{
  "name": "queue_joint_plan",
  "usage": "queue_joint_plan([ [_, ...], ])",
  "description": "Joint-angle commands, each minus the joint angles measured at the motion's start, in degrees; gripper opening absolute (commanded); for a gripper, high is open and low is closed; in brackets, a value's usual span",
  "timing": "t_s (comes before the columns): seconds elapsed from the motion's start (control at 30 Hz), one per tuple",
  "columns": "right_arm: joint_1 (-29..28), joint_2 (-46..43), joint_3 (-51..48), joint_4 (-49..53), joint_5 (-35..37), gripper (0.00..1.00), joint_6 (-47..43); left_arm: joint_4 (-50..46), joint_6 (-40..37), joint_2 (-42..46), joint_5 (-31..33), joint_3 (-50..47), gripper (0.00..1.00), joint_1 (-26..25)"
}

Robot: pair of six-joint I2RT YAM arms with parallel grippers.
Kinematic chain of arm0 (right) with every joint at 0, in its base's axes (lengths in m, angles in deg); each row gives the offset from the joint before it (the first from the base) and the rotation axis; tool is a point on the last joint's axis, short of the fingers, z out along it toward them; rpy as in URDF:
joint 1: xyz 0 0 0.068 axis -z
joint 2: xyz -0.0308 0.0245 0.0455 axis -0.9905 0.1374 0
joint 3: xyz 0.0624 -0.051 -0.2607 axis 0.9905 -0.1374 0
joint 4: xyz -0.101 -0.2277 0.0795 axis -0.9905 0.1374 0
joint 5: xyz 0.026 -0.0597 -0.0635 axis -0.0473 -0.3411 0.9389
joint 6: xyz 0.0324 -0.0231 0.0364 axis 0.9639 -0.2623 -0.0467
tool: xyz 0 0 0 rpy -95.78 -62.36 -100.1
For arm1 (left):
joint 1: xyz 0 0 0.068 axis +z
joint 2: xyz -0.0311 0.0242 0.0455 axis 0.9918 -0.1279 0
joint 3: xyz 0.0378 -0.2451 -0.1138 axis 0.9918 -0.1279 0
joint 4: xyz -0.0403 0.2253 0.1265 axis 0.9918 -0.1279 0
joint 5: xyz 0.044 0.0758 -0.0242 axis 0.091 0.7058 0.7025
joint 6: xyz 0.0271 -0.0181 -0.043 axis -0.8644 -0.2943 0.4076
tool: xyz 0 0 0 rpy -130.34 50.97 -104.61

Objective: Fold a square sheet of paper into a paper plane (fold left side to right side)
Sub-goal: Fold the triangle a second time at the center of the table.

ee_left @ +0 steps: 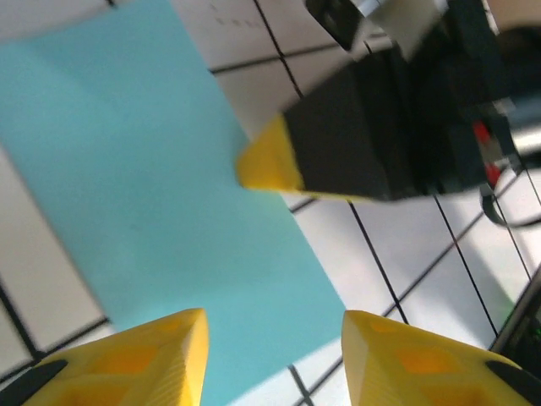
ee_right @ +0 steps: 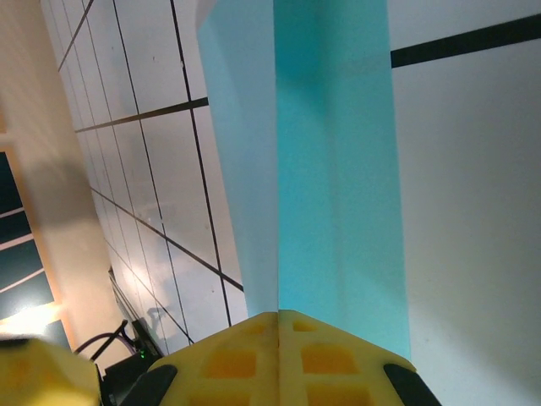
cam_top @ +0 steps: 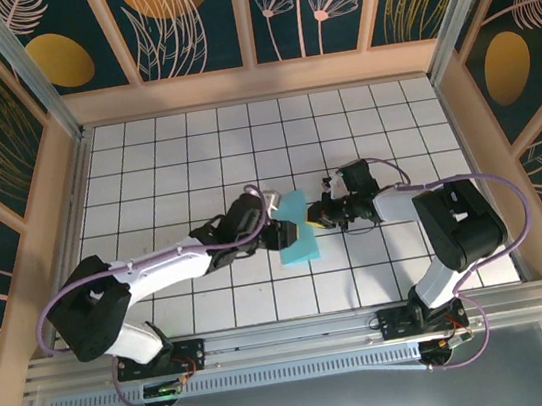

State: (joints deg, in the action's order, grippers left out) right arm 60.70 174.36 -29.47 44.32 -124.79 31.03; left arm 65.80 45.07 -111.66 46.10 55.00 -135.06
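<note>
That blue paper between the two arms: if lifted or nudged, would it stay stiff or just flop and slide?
Probably floppy: the blue paper looks very thin, and in the right wrist view it seems to bend along a line ahead of the shut right tool. It is likely very light, so a nudge could slide it across the smooth tiled table.

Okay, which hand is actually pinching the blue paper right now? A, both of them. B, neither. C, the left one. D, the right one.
D: the right hand has its fingers shut together on the edge of the sheet of paper, while the left hand hovers over it with its fingers apart.
</note>
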Motion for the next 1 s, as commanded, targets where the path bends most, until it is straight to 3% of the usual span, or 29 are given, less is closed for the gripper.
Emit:
queue_joint_plan([
  [0.0, 0.8, -0.7, 0.2, -0.6, -1.3, 0.0, 1.4, -1.8, -2.9, 0.7, 5.4, -0.3, 0.48, -4.6],
  [0.3, 1.0, -1.1, 0.9, 0.3, -0.9, 0.0, 1.4, -12.1, -7.6, -7.1, 21.0, 8.9, 0.61, -15.0],
  [0.6, 1.1, -1.5, 0.8, 0.5, -0.7, 0.0, 1.7, -23.1, -11.5, -18.8, 34.6, 20.3, 0.67, -19.5],
  [0.8, 1.0, -1.4, 0.9, 0.1, -0.8, 0.0, 2.1, -27.8, -12.9, -23.6, 41.5, 24.9, 0.65, -20.3],
  [0.97, 1.0, -1.1, 0.8, 0.1, -0.7, 0.0, 2.0, -28.9, -13.3, -25.2, 43.4, 26.5, 0.58, -20.3],
])
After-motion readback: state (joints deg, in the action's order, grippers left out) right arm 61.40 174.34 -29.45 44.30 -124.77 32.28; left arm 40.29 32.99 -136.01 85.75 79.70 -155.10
